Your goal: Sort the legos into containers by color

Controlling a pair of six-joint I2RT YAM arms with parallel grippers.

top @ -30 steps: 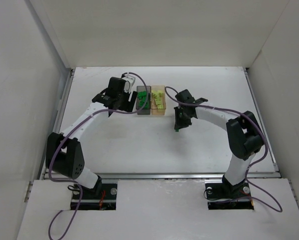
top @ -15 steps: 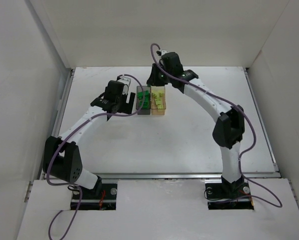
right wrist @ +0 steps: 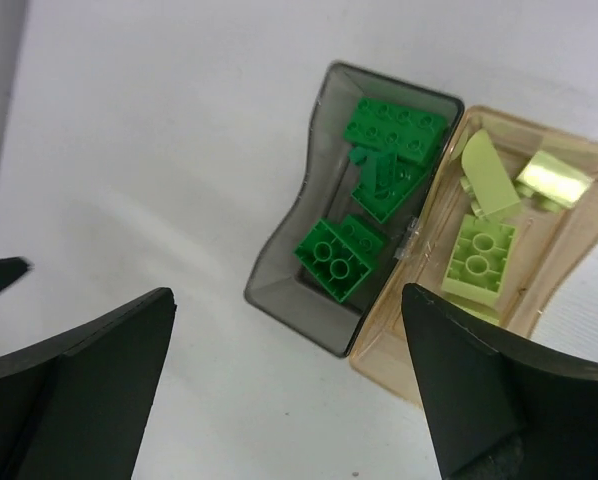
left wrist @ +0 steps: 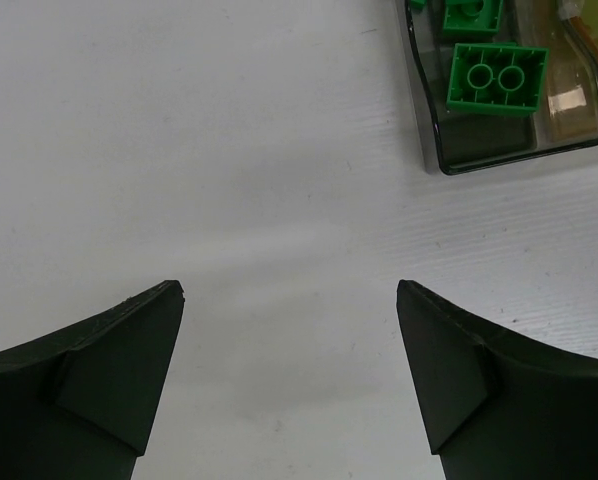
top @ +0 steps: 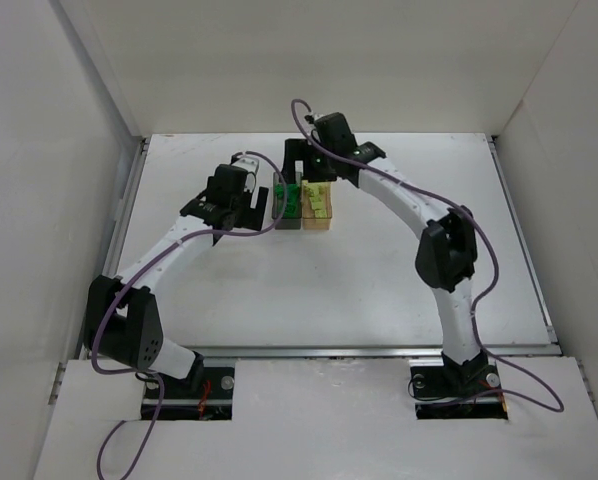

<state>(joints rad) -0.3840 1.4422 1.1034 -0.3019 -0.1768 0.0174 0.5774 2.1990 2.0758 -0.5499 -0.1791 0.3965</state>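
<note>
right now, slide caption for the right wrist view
Open right gripper over green legos in the grey box and yellow-green legos in the tan box beside it.

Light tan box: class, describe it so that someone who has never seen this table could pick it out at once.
On the white table's far half, two small open boxes stand side by side. The light tan see-through box is on the right arm's side. Unlike its smoky grey neighbour with dark green bricks, it holds pale yellow-green bricks.

All three views look down, sharing grey box (right wrist: 279, 262).
</note>
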